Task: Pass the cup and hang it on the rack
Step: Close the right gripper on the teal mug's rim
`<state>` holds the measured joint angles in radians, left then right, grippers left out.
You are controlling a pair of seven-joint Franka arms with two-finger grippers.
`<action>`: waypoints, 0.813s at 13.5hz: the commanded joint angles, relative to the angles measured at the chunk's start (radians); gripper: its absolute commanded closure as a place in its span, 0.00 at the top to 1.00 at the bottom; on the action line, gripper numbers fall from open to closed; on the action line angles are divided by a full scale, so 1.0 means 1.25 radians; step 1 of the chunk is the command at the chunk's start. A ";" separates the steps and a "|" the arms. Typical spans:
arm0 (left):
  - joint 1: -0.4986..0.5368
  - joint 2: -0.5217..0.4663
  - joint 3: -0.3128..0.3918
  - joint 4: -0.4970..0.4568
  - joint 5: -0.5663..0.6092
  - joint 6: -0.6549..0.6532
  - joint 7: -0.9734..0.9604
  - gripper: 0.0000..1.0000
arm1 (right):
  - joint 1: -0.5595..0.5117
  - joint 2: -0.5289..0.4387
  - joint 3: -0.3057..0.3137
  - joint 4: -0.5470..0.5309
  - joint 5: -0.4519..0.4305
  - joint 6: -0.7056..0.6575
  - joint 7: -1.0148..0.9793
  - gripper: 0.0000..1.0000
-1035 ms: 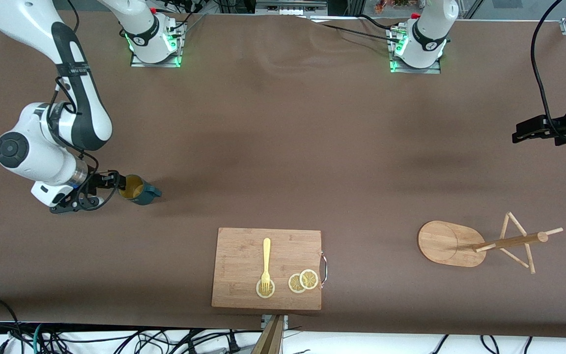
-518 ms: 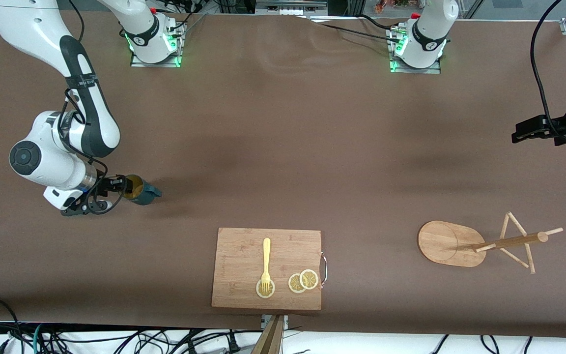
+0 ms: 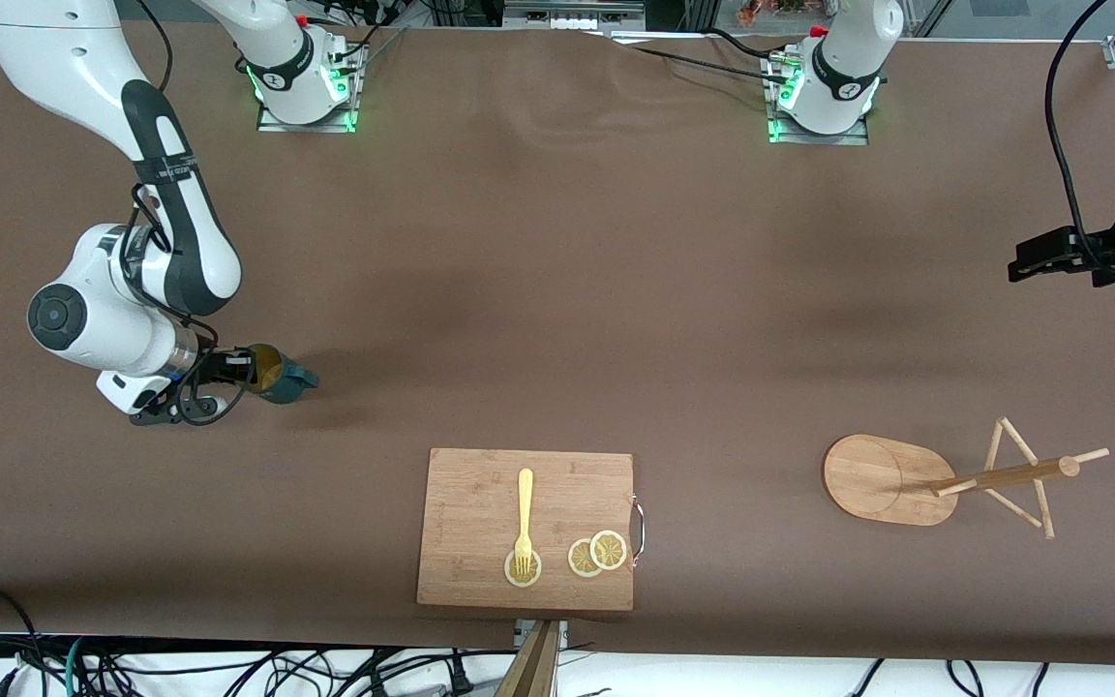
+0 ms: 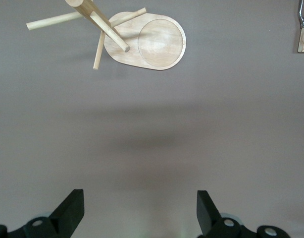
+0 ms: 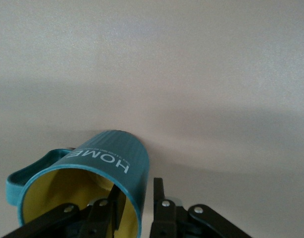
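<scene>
The dark teal cup (image 3: 283, 378) with a yellow inside stands upright on the table toward the right arm's end, its mouth facing my right gripper (image 3: 248, 367). In the right wrist view the cup (image 5: 107, 166) fills the lower part. My right gripper (image 5: 137, 196) is closing and straddles the cup's rim: one finger is inside the cup, the other is outside with a gap to the wall. The wooden rack (image 3: 891, 479) stands toward the left arm's end and also shows in the left wrist view (image 4: 157, 44). My left gripper (image 3: 1017, 266) waits, open and empty, in the air above that end.
A rectangular wooden cutting board (image 3: 480, 503) lies near the front edge at mid-table, with a yellow fork (image 3: 525, 508) and lemon slices (image 3: 597, 554) on it. A metal handle is on its side toward the rack. Cables hang at the front edge.
My right arm has moved toward the cup, and its fingers have slid over the rim. The cup has stayed in place. The left arm has not moved.
</scene>
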<state>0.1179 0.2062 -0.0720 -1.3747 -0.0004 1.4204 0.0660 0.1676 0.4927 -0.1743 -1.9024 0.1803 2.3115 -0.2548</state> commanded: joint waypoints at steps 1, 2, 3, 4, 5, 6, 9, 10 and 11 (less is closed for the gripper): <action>0.001 0.010 -0.006 0.025 0.020 -0.009 0.001 1.00 | -0.006 0.001 0.007 0.005 0.018 -0.001 -0.019 0.14; -0.001 0.010 -0.006 0.025 0.021 -0.009 0.001 1.00 | -0.006 0.000 0.007 0.006 0.018 -0.003 -0.019 0.14; 0.000 0.010 -0.006 0.025 0.021 -0.009 0.001 1.00 | -0.005 -0.003 0.008 0.006 0.018 -0.005 -0.021 0.11; 0.004 0.010 -0.007 0.025 0.020 -0.009 0.001 1.00 | -0.002 -0.005 0.011 0.009 0.018 -0.013 -0.021 0.02; 0.004 0.010 -0.006 0.025 0.020 -0.009 0.002 1.00 | -0.002 -0.008 0.021 0.012 0.018 -0.024 -0.021 0.00; 0.001 0.012 -0.006 0.025 0.020 -0.009 0.001 1.00 | 0.000 -0.019 0.033 0.021 0.017 -0.044 -0.029 0.00; 0.003 0.013 -0.006 0.025 0.020 -0.009 0.001 1.00 | 0.009 -0.038 0.093 0.072 0.007 -0.135 -0.053 0.00; 0.003 0.013 -0.006 0.025 0.020 -0.009 0.001 1.00 | 0.017 -0.044 0.109 0.092 0.004 -0.147 -0.050 0.00; 0.003 0.013 -0.006 0.025 0.020 -0.009 0.001 1.00 | 0.041 -0.048 0.114 0.104 0.001 -0.148 -0.051 0.00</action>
<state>0.1181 0.2068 -0.0720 -1.3747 -0.0004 1.4204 0.0660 0.1873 0.4589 -0.0523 -1.8023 0.1806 2.1641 -0.2974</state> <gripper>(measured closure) 0.000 0.956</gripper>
